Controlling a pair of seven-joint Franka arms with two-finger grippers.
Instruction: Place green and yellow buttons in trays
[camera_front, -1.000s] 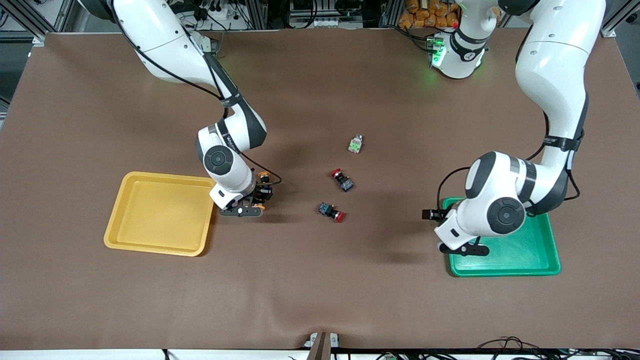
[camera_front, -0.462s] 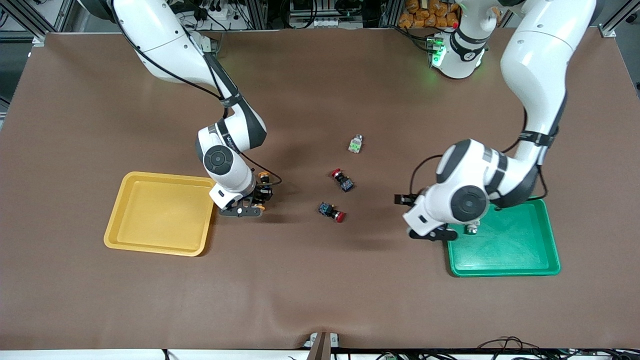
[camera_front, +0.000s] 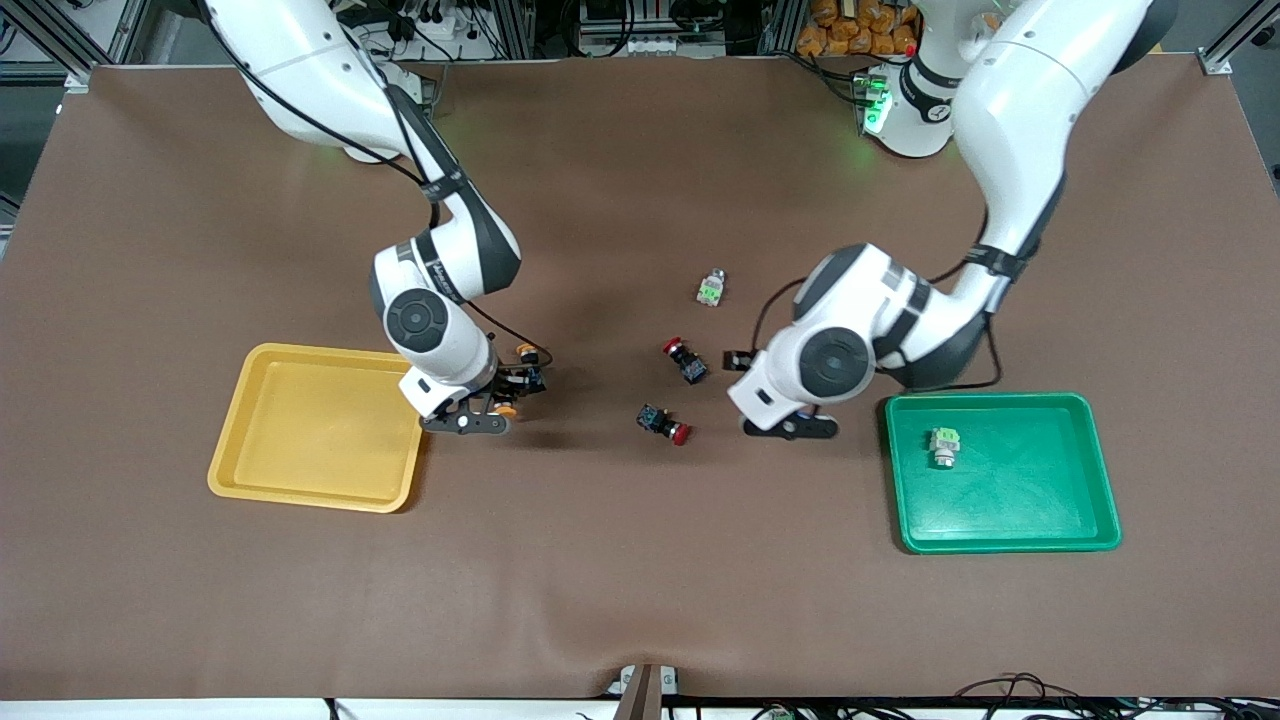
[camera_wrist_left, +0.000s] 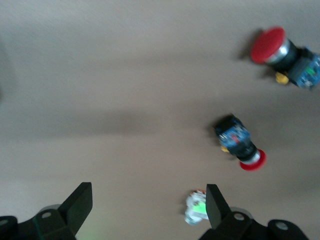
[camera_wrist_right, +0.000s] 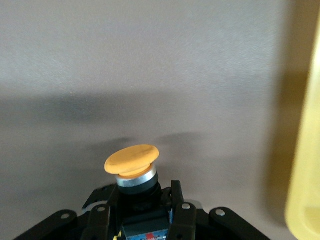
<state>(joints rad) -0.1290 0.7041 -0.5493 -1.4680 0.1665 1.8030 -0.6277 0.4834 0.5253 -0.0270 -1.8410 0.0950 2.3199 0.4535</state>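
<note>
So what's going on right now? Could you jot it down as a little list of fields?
Right gripper: shut on a yellow button, lifted beside the yellow tray
Left gripper: fingers open, empty, over the table near two red buttons
Green tray: holds one green button
Yellow tray: nothing in it
On the table: second green button, another yellow button by the right gripper
</note>
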